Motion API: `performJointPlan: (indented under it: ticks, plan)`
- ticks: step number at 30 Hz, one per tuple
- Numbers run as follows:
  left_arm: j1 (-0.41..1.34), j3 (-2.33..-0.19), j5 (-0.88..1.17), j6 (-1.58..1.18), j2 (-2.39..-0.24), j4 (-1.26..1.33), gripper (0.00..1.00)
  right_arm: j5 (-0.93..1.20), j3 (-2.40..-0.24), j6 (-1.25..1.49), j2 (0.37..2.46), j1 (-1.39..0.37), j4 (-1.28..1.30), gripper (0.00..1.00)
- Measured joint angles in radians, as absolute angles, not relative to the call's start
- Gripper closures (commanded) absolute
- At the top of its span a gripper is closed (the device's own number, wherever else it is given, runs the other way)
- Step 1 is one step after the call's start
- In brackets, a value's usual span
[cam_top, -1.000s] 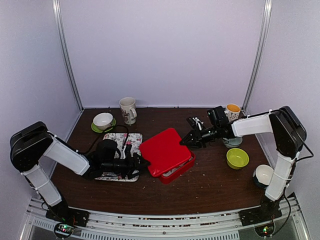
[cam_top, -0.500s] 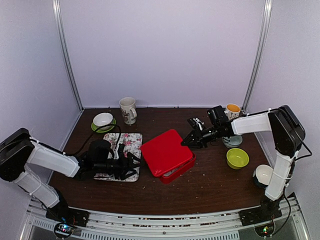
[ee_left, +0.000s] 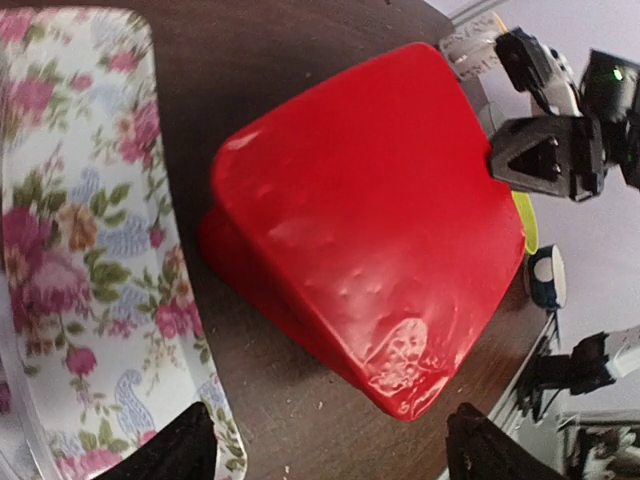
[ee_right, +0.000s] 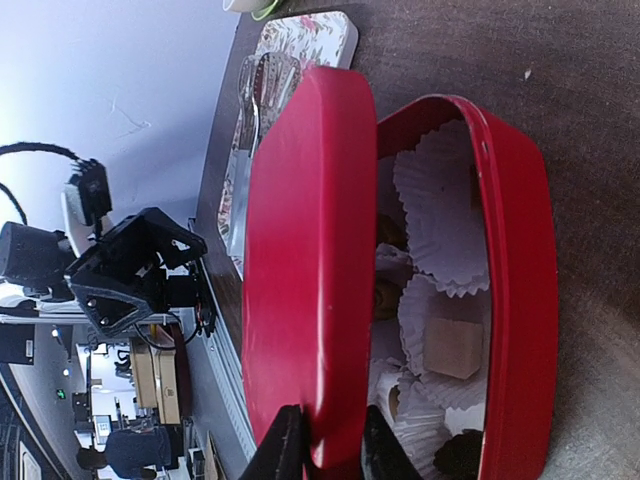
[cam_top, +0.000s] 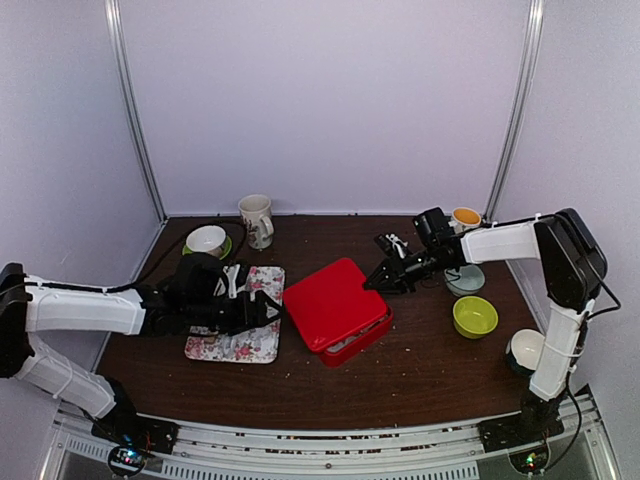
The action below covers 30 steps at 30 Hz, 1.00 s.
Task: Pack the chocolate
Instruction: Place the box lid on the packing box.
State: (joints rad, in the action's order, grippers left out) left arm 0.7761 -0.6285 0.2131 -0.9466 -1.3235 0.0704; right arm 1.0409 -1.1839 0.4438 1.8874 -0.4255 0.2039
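Where the right hand grips: its two fingers are clamped on the rim of the red lid, one finger on each face.
Red lid: tilted, propped over the red box with a wide gap on the side the right wrist camera faces.
Chocolate: inside the box, in white paper cups; one tan block and several dark pieces are visible.
Left hand: fingers spread wide and holding nothing, poised over the edge of the floral tray, just beside the box.
Tongs: lying on the tray, untouched by either hand.
Tabletop: carries the box at centre, with cups and bowls toward the back and right.
Step in hand: closing the box, judged from the filled cups and the raised lid.
Next move calls for: lowering the lid squarely so that its rim meets the rim of the box; it appears shifted to one side, so some alignment seems needed.
Writing and brands: none legible on lid, box, tray or cups.
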Motion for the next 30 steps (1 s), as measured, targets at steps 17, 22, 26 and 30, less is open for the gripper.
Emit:
performJointPlan:
  ticks: [17,22,26,30]
  plan:
    - [0.593,-0.845,0.355,-0.423,-1.597,0.048,0.16,0.934,-1.272,0.297,1.929,-0.418,0.393,0.78]
    - [0.549,-0.958,0.521,-0.393,-1.729,0.076,0.17,0.908,-1.272,0.284,1.93,-0.418,0.4,0.77]
    - [0.546,-1.061,0.597,-0.372,-1.81,0.068,0.2,0.899,-1.273,0.274,1.93,-0.417,0.4,0.76]
    - [0.546,-1.134,0.638,-0.364,-1.882,0.047,0.24,0.893,-1.273,0.267,1.93,-0.417,0.4,0.75]
